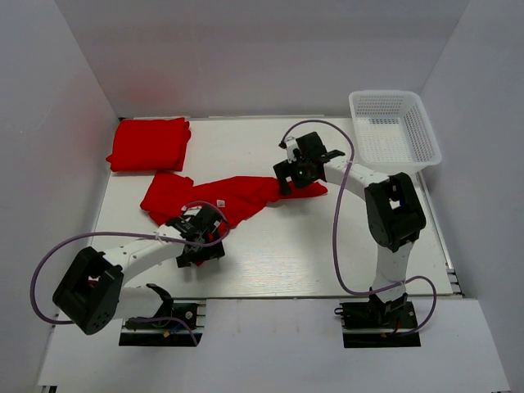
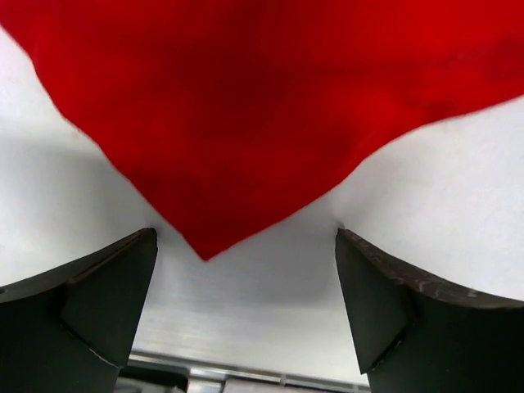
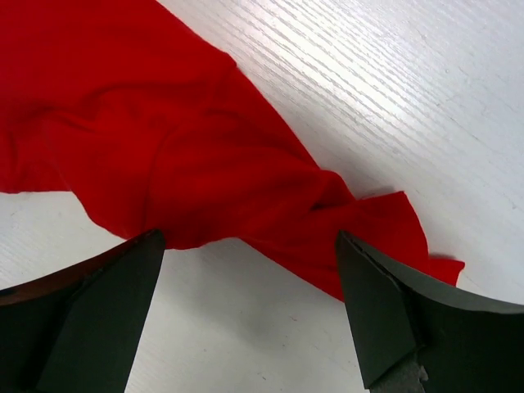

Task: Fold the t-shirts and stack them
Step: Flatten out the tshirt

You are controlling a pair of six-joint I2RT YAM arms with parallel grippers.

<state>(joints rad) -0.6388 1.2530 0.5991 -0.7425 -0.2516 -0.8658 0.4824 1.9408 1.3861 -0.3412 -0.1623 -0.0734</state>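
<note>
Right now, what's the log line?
left gripper open at crumpled t-shirt corner | right gripper open over its other end | folded t-shirt far-left | basket far-right

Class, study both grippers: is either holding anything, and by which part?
Nothing is held. The left gripper and the right gripper are both open, with the crumpled red t-shirt lying loose on the table between their fingers.
</note>
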